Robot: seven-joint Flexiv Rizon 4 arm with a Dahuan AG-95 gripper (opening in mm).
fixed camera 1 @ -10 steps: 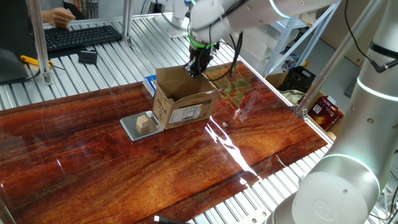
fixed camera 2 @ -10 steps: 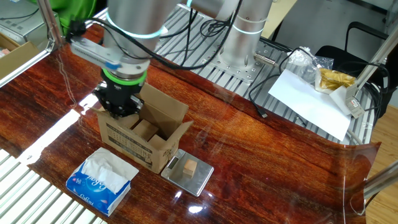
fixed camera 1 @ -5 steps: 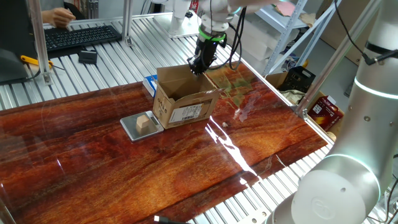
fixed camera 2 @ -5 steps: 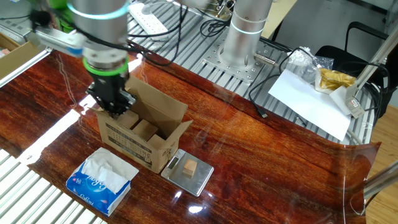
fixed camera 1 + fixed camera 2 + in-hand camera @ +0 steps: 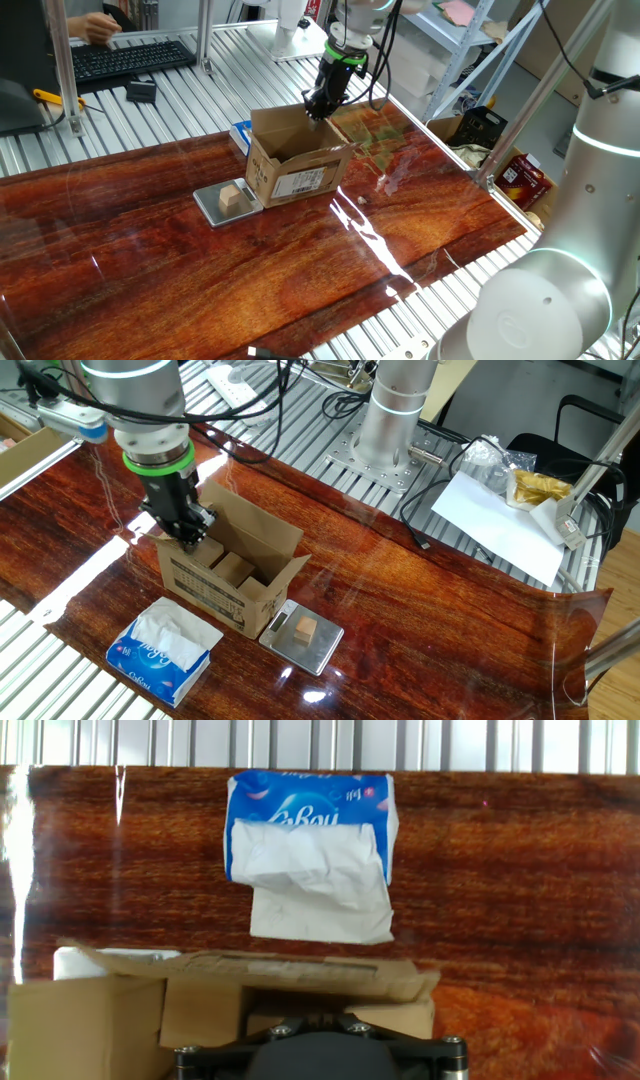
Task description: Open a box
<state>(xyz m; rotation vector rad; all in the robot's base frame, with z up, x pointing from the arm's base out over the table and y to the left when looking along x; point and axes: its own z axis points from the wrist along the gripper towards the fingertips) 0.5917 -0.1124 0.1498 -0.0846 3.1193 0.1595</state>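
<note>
Pincer (image 5: 317, 107) is hanging at the box (image 5: 295, 163) top edge, at one corner flap (image 5: 172, 538). Can't tell if fingers are clenched or released; the tips are hidden against the cardboard. Box is sitting directly below the pincer, flaps standing up, label (image 5: 304, 181) facing away from it. Tissue packet (image 5: 163, 646) is lying beyond the box. Small scale (image 5: 301, 639) with wooden cube (image 5: 305, 629) is sitting beside the box.

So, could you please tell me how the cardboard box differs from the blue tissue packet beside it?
The box is brown, stiff and tall, flaps open; the tissue packet is blue and white, soft and low. The pincer is at the box's rim, while the packet sits alone. Both rest on the wooden table.
</note>
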